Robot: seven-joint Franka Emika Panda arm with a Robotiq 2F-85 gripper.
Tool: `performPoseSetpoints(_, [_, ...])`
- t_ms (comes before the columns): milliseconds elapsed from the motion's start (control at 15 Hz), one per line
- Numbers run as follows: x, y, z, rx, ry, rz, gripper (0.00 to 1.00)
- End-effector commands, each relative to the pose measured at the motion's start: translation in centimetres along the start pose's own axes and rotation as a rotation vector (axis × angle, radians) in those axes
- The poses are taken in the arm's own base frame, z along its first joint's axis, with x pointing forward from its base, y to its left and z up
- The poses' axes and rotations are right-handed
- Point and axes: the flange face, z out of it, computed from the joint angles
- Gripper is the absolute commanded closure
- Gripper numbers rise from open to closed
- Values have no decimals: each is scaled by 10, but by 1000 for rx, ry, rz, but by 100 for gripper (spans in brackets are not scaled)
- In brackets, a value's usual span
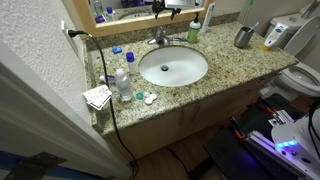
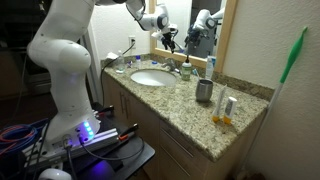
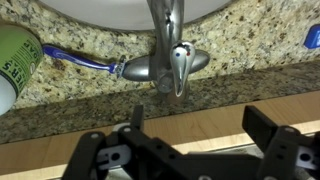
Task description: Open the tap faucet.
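**At the sink: faucet not yet touched**

Nearest in the wrist view, the gripper [image 3: 195,125] is hovering with its jaws spread wide, holding nothing. Just beyond them the tap faucet [image 3: 170,60] is standing on the granite desk [image 3: 90,92], its handle apart from the jaws. A toothbrush [image 3: 85,58] is lying to its left in this view. Farther off, no stream is showing in the basin [image 1: 173,67]. By my judgement only the approach is done; gripping and moving the handle is remaining.

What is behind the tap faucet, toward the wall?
Behind the tap faucet runs a low granite backsplash, then the wooden mirror frame. The open gripper hangs in front of that frame in the wrist view, hiding part of it.
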Motion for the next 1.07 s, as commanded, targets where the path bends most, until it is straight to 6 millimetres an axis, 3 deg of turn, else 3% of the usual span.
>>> performPoseSetpoints(0, [7, -2, 27, 15, -22, 0, 0])
performPoseSetpoints(333, [7, -6, 82, 18, -81, 32, 0])
performPoseSetpoints(533, [-1, -10, 88, 52, -159, 28, 0])
performPoseSetpoints(667, [-4, -11, 79, 42, -194, 22, 0])
performPoseSetpoints(733, [-8, -12, 91, 30, -154, 35, 0])
performPoseSetpoints(800, [-7, -14, 88, 28, -165, 34, 0])
performPoseSetpoints(867, [-6, -15, 86, 29, -166, 33, 25])
performPoseSetpoints(933, [-5, -14, 85, 20, -173, 33, 26])
performPoseSetpoints(1000, [-6, -12, 88, 9, -179, 37, 34])
